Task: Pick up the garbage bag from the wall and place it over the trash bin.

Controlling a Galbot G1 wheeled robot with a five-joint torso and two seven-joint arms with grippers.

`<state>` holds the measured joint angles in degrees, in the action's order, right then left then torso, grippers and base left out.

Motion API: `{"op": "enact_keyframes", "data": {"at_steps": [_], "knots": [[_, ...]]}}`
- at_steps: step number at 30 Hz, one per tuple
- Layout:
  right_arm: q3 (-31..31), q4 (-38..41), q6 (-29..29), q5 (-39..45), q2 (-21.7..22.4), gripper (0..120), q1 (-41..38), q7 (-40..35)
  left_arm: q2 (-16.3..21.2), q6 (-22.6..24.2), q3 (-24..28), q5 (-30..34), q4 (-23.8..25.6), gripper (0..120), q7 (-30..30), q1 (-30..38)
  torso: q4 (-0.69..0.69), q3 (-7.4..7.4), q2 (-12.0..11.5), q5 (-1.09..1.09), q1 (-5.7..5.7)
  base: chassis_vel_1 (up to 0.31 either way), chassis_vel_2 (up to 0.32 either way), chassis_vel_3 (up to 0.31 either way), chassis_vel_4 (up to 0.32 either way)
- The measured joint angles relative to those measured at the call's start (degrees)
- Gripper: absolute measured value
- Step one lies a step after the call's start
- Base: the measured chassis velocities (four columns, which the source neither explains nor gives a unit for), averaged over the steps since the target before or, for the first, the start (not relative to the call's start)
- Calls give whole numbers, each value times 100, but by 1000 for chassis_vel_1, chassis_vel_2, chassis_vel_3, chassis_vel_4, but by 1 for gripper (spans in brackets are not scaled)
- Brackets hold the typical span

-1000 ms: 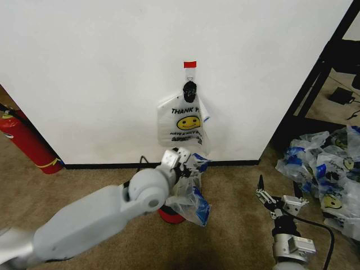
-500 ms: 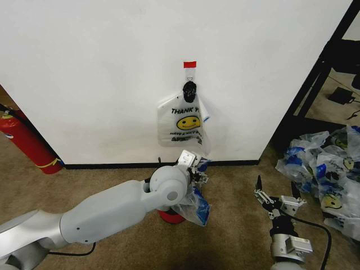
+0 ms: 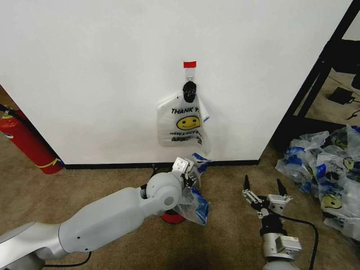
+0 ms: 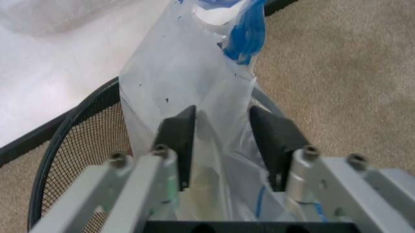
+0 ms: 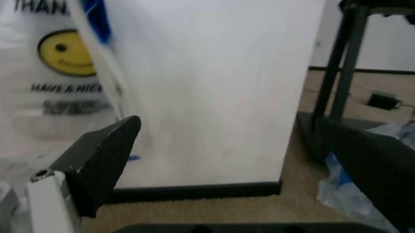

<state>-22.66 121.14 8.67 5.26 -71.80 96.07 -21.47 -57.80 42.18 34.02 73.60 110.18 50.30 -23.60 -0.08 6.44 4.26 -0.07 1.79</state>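
My left gripper [image 3: 188, 173] is closing on a bunched part of the garbage bag [image 3: 196, 205], a thin translucent film with blue trim. The bag rests in the trash bin [image 3: 170, 217], whose red base peeks out under my arm. In the left wrist view the bag [image 4: 188, 82] runs between the fingers [image 4: 178, 145], with the bin's dark mesh rim [image 4: 77, 145] just below. A second, identical bag [image 3: 183, 121] with a smiley hangs from the red-taped hook [image 3: 190, 65] on the wall [image 3: 84, 84]. My right gripper [image 3: 262, 188] is open low to the right, apart from the bin.
A red fire extinguisher [image 3: 25, 140] leans at the wall's left end. A heap of similar bags [image 3: 326, 174] lies on the carpet at right, in front of a black metal frame [image 3: 315, 79]. In the right wrist view, the hanging bag [image 5: 58, 63] is close ahead.
My left gripper has moved down to the bag, closer over the bin. The right gripper has moved left toward the bin.
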Motion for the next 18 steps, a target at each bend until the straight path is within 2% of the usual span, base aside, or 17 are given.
{"op": "enact_keyframes", "data": {"at_steps": [5,8,13,18], "knots": [[144,-160,-237,214,405,100,-247,206,12,-2,-43,-32,41,16,-3,-71,0,0,0,1,0,0,0,0,0],[303,-344,-384,529,796,100,-622,502,25,-3,-87,-89,43,1,-23,-123,0,0,0,0,0,0,0,0,0],[680,-626,-752,1096,973,100,-1257,738,-27,-4,-108,-114,-20,0,-73,-93,2,0,0,0,0,0,0,0,0],[1049,-1087,-933,1169,939,100,-1705,787,-173,-4,-36,-137,-149,0,-132,-19,-1,0,0,0,0,0,0,0,0]]}}
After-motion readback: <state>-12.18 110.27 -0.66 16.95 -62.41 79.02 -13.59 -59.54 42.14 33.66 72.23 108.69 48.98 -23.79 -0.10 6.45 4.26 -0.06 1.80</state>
